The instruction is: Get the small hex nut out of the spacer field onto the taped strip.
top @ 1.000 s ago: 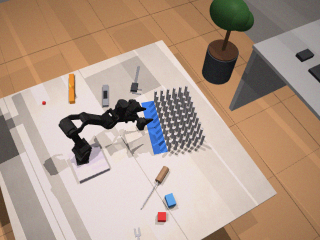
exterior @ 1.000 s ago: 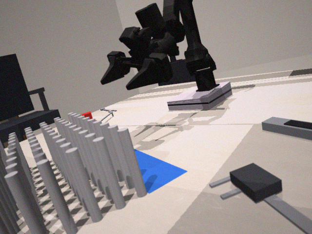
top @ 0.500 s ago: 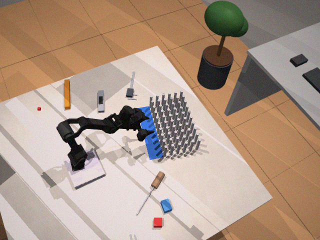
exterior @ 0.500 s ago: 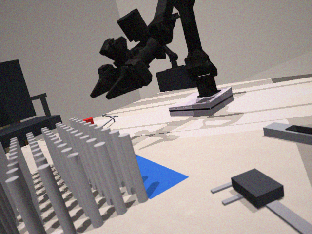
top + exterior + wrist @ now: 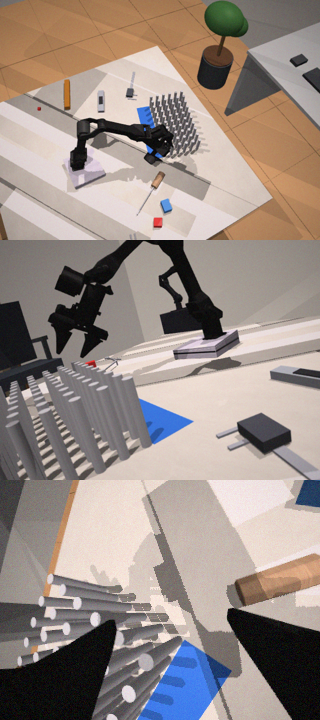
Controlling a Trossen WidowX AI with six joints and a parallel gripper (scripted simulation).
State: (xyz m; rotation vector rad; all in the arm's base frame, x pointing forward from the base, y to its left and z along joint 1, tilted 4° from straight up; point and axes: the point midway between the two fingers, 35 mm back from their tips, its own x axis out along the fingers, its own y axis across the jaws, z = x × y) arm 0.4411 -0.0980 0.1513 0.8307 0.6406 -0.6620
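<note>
Gripper (image 5: 165, 147) (image 5: 69, 355) (image 5: 171, 619) wide open, nothing between the fingers; it hangs tilted downward above the near-strip side of the spacer field, touching nothing that shows. Spacers (image 5: 178, 121) (image 5: 113, 415) (image 5: 145, 661) gray, slender, round-topped, upright in close rows. Hex nut: cannot be made out in any view; place among the spacers not confirmed. Blue taped strip (image 5: 143, 116) (image 5: 165, 420) (image 5: 180, 690) flat along the field's edge, partly under the arm from above, spacer shadows across it. Wooden-handled tool (image 5: 158, 180) (image 5: 280, 579) lies on the table, apart from the field. Fork-ended tool (image 5: 130, 92) (image 5: 264, 432) lies near the field's other end, dark block, two thin prongs.
</note>
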